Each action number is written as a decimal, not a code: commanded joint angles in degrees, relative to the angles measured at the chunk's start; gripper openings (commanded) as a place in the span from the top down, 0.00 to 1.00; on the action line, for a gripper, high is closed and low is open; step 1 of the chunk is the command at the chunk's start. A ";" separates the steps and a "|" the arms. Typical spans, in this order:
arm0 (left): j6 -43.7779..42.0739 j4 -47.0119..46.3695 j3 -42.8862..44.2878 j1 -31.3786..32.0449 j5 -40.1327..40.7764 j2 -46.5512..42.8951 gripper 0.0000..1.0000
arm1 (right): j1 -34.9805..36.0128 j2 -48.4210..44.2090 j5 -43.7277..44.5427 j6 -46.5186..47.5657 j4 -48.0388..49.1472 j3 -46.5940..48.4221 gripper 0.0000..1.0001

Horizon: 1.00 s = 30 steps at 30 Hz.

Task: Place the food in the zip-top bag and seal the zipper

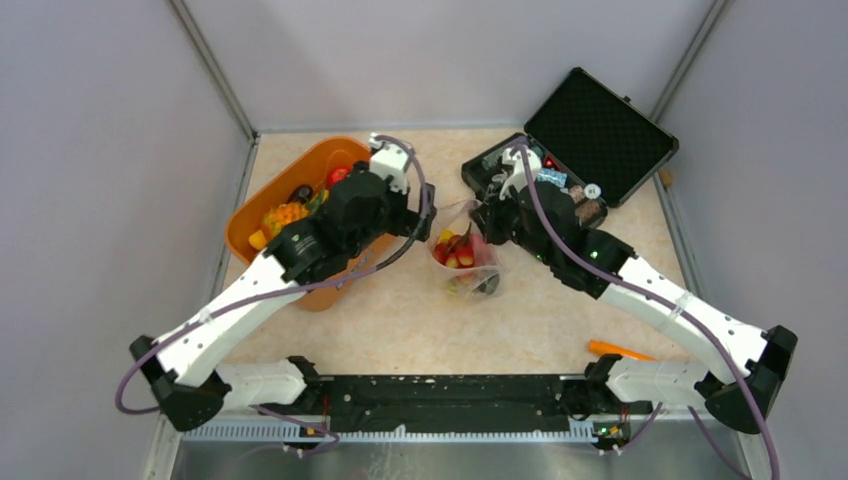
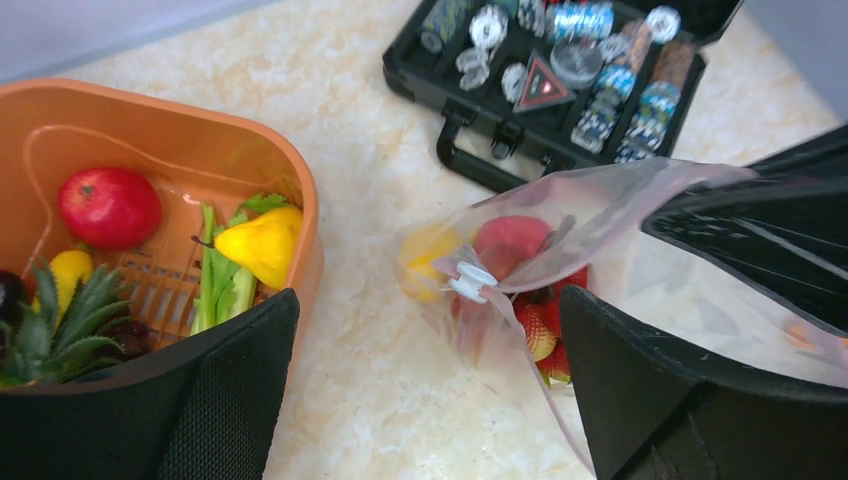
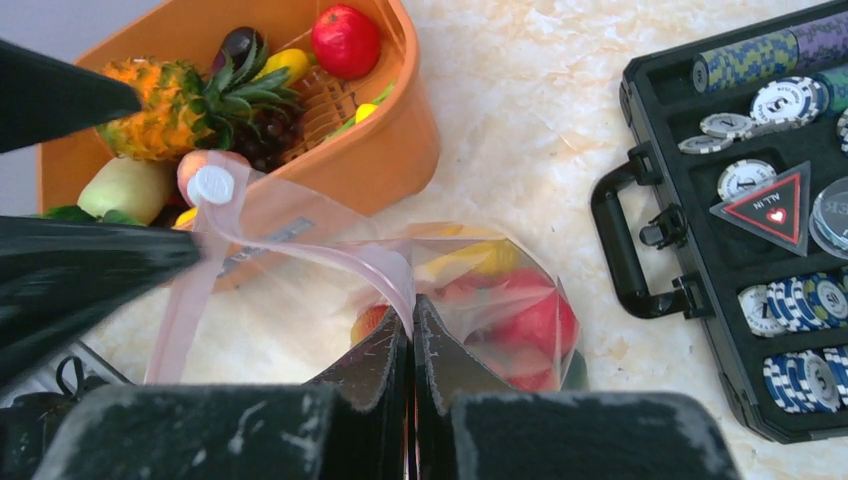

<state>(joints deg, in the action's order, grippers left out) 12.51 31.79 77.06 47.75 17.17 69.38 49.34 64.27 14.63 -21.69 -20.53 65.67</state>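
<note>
The task is partly done. The zip-top bag [image 1: 465, 255] stands near the middle of the table [image 1: 400, 320], between the 2 arms, with its mouth open. Several pieces of food are already inside: a red apple [image 3: 540, 325], something yellow [image 3: 465, 262] and a few strawberries [image 2: 537, 332] show through the clear plastic.

The right gripper [image 3: 410, 330] is closed tight on the bag's rim, pinching the pink zipper [image 3: 330, 255] and holding the mouth up. The white slider [image 3: 212, 185] sits at the far end of the strip, so the zipper is not sealed at all.

The left gripper [image 2: 428, 300] is spread wide and holds nothing. It hangs just beside the bag, between it and the orange basket [image 2: 310, 210].

Plenty is left. The basket holds another red apple [image 2: 108, 205], a pineapple [image 3: 165, 95], a yellow piece [image 2: 262, 245], green stalks [image 2: 215, 285] and some darker fruit. My judgement is that the loading is well short of half done, and the sealing comes only after it.

The black case [image 1: 590, 135] of chips lies open behind the bag and is no part of this.
</note>
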 commanded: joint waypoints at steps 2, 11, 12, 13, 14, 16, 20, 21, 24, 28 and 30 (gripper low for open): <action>0.22 -4.21 -3.33 -0.33 2.17 -10.05 0.01 | -0.19 0.96 -0.13 -0.86 5.66 1.66 1.00; -0.54 -1.34 -8.27 -17.63 -3.81 -14.79 0.01 | -0.20 0.75 -1.90 -1.54 7.01 0.50 1.00; -0.37 -1.44 -8.52 -19.90 -5.03 -14.47 0.01 | -0.21 0.61 -2.14 -1.78 7.23 0.24 1.00; -0.29 -1.53 -8.77 -22.02 -5.79 -13.97 0.01 | -0.21 0.45 -2.42 -1.93 7.34 -0.09 1.00; -0.30 -1.51 -9.06 -23.87 -5.88 -13.37 0.01 | -0.21 0.34 -2.49 -2.02 7.28 -0.21 1.00; 0.17 -0.78 -9.52 -27.42 -4.80 -11.67 0.01 | -0.19 0.12 -2.73 -2.33 7.21 -0.55 1.00; 2.12 0.02 -11.05 -34.87 -7.73 -10.08 0.01 | -0.19 -0.60 -2.74 -2.34 7.18 -1.21 1.00; 2.26 -1.01 -11.85 -36.44 -9.11 -10.00 0.01 | -0.21 -0.83 -2.54 -2.38 7.25 -1.27 1.00; 1.49 -3.31 -12.83 -39.17 -14.93 -7.78 0.01 | -0.12 -0.93 -2.69 -2.20 7.63 -1.45 1.00; 0.71 -6.73 -9.78 -39.52 -20.15 -0.82 0.01 | -0.20 -0.40 -3.57 -2.09 8.28 -1.41 1.00; 0.46 -9.73 -8.50 -39.65 -19.95 3.24 0.01 | -0.13 -0.19 -4.16 -2.06 8.36 -1.33 1.00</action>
<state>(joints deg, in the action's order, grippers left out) 13.52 29.32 65.34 8.47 1.89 66.92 49.34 65.54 11.84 -23.62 -15.77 64.47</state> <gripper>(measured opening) 0.986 0.003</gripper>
